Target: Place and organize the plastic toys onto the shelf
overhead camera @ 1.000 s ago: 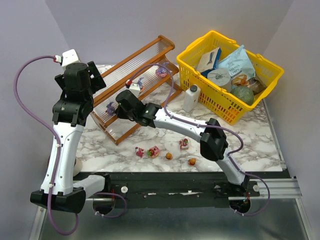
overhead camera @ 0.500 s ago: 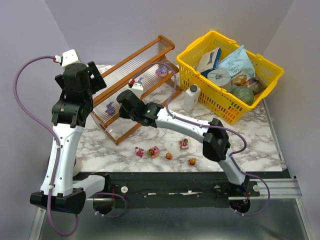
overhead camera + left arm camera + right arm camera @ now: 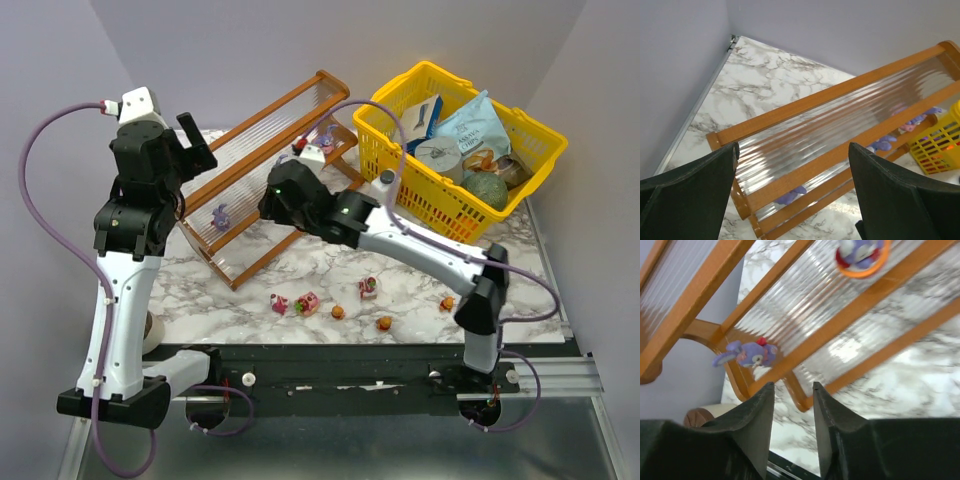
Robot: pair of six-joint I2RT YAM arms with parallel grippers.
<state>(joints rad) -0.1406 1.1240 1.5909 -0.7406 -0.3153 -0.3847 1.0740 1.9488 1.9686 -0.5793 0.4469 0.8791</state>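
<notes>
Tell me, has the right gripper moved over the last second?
Yes. The right gripper has slid along the shelf toward the yellow basket, away from the shelf's near left end.

Yellow basket [image 3: 430, 200] holds packaged goods [image 3: 475, 125]; white bottle [image 3: 385, 186] just beside it.

In the top view the right arm is covering part of the shelf [image 3: 262, 125] and all but the cap of the white bottle [image 3: 385, 179]. The right wrist view's top edge is cutting off the ringed toy [image 3: 860, 257]; in the left wrist view, ribbed plastic is blurring the purple toys [image 3: 883, 145]
</notes>
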